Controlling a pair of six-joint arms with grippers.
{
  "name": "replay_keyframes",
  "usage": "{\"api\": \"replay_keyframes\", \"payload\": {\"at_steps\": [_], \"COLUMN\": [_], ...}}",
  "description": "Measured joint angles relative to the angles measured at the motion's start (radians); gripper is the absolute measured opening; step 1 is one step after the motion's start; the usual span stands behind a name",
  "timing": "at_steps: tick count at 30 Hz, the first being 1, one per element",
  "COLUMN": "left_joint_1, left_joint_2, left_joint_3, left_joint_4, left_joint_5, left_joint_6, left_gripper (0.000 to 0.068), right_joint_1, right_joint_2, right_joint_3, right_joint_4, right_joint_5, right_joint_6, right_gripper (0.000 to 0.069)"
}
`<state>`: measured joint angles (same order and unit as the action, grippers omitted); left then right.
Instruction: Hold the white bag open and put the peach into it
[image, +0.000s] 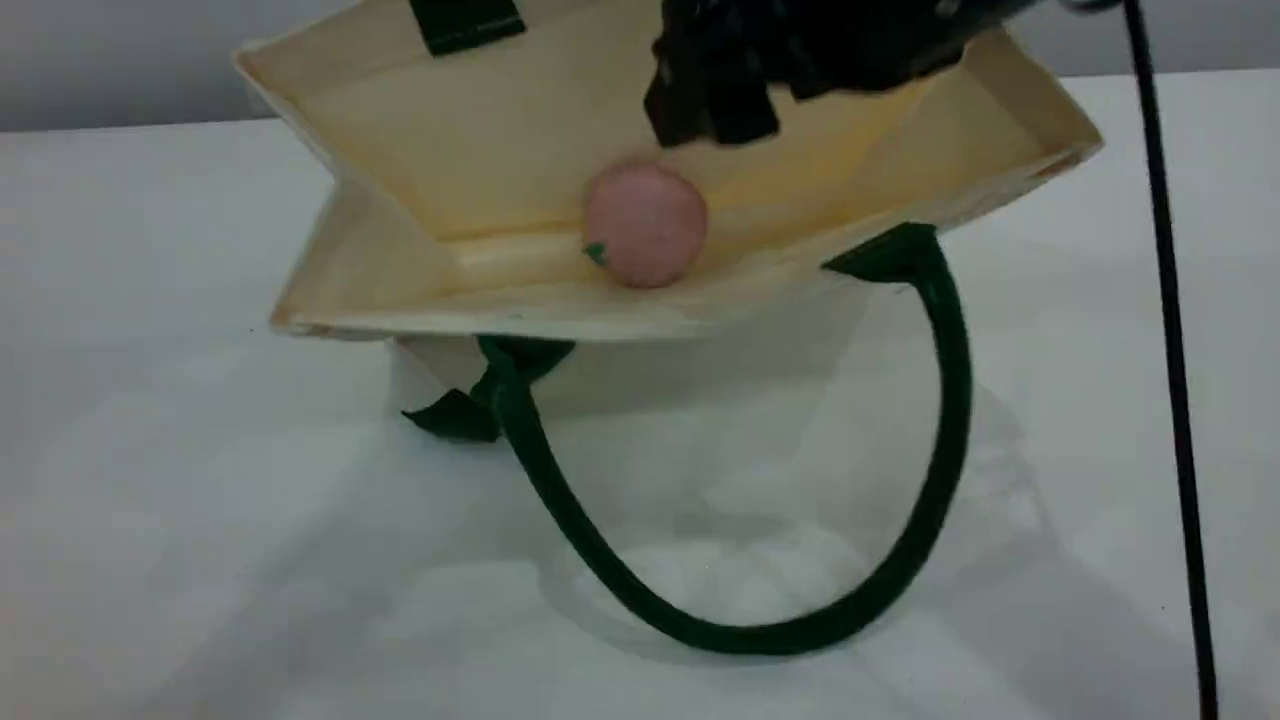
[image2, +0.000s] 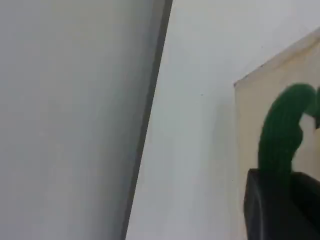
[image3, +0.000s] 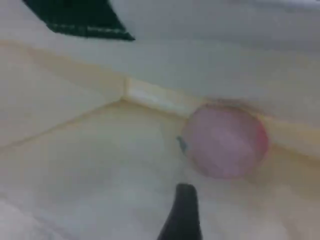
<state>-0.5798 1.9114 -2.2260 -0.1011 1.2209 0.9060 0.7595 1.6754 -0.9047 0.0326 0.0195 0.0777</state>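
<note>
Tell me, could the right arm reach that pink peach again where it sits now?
Probably yes: the right gripper hangs open just above the peach, which lies free inside the white bag, whose mouth gapes wide with nothing between them.

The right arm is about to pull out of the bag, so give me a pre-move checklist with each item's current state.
1. Small pink round peach inside the cream-white fabric bag: ok.
2. Right gripper clear of the peach, jaws apart: ok.
3. Left gripper shut on a thick dark green rope handle: ok.
4. Bag mouth held open: ok.
5. Peach at rest, not rolling: cannot tell.
</note>
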Motion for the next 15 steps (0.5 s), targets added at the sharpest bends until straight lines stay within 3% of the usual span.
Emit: {"api": "replay_keyframes", "payload": {"at_steps": [9, 15], "left_joint_1": [0.000, 0.000], "left_joint_2": [0.000, 0.000], "left_joint_3": [0.000, 0.000], "left_joint_4": [0.001, -0.002], "left_joint_5": [0.000, 0.000], "left_joint_6": [0.001, 0.000], "left_gripper": [0.0087, 0.0087], "right_joint_1": [-0.002, -0.009], "right_joint_2": [-0.210, -0.335], "right_joint_3": [0.000, 0.000], "right_joint_4": [-0.095, -0.196], "right_joint_5": [0.190, 0.216], "right_joint_6": [-0.006, -0.001], "right_gripper": [0.0582, 0.0504]}}
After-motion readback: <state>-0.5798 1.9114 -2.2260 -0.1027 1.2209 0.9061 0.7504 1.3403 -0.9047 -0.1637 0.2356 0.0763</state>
